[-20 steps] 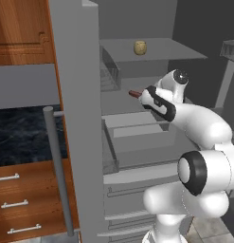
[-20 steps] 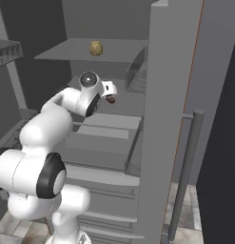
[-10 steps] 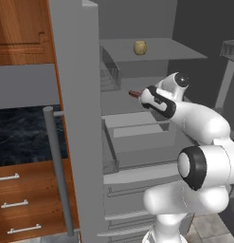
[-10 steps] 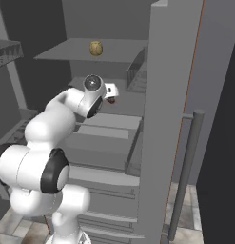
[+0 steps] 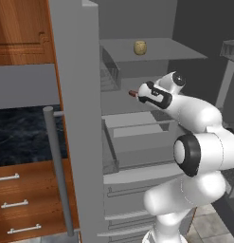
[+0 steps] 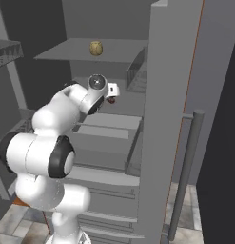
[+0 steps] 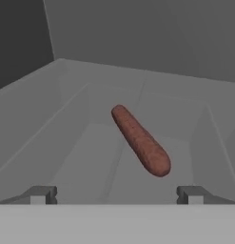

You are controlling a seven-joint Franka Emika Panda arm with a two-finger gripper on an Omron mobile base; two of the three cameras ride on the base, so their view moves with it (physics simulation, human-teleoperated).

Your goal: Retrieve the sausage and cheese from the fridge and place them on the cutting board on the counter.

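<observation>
Little has changed since before: the pincer (image 7: 116, 194) still hovers wide open and empty inside the fridge (image 5: 78, 118). Just ahead lies the sausage (image 7: 140, 140), slanted on the shelf. It looks light, firm and rollable; grip it across its middle.

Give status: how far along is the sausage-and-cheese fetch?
Done: the fridge door is open. In hand: nothing; the open claw is lined up on the sausage, not yet around it. Left: grasp it and carry it to the board, then fetch the cheese, which sits on the upper shelf.
</observation>
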